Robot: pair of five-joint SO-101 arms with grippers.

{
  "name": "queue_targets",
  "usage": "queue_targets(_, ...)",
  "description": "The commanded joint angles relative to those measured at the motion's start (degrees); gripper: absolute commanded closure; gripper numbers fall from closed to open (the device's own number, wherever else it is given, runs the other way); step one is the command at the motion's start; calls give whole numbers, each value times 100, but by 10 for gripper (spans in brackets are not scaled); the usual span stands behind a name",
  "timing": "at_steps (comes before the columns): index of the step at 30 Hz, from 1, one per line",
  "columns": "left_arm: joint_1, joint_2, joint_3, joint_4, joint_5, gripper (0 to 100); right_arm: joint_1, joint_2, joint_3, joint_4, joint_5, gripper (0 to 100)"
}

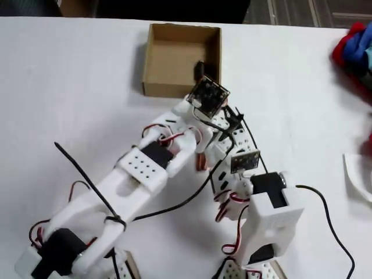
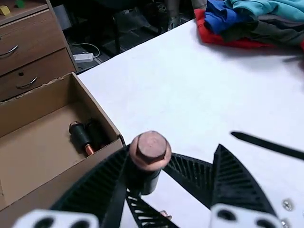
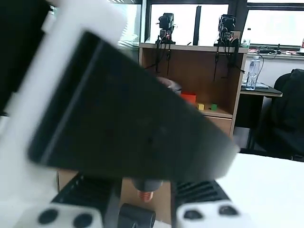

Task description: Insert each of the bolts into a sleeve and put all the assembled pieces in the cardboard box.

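one small hard bolt (image 2: 150, 148) in its sleeve (image 2: 144, 181), clenched by the right hand; likely slippery, hold the sleeve.

Left tool (image 2: 151, 166): black, ribbed fingers (image 2: 102, 185), white base. Bolt (image 2: 150, 148) in the right tool: copper head, black sleeve (image 2: 142, 183) under. Cardboard box (image 2: 33, 156) beside the tool: plain brown. Assembled piece (image 2: 81, 138) inside: black with copper end. Bench (image 2: 190, 90) beyond the tool: white. Cloths (image 2: 247, 21) far past it: red, blue, teal. Drawers (image 2: 23, 52) behind the box: brown wood. Arms (image 1: 142, 168): white, black motors, red-black wires.
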Motion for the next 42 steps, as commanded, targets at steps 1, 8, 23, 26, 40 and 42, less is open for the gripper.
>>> queue_targets(1,167,-554,-233,35,-35,745,-57,-31,-123,75,18,979)
queue_targets(8,-141,-1020,-215,211,-62,745,-66,-31,-123,66,18,979)
queue_targets(23,-378,-1055,224,-229,-70,749,-66,-31,-123,75,18,979)
queue_targets(26,-580,-1055,-40,-273,-70,749,-57,-31,-123,92,18,979)
queue_targets(40,-3525,-1055,-875,2989,-62,748,268,-233,-993,2123,18,979)
queue_targets(42,-3701,-1020,-822,3332,-62,748,224,-576,-1055,2721,18,980)
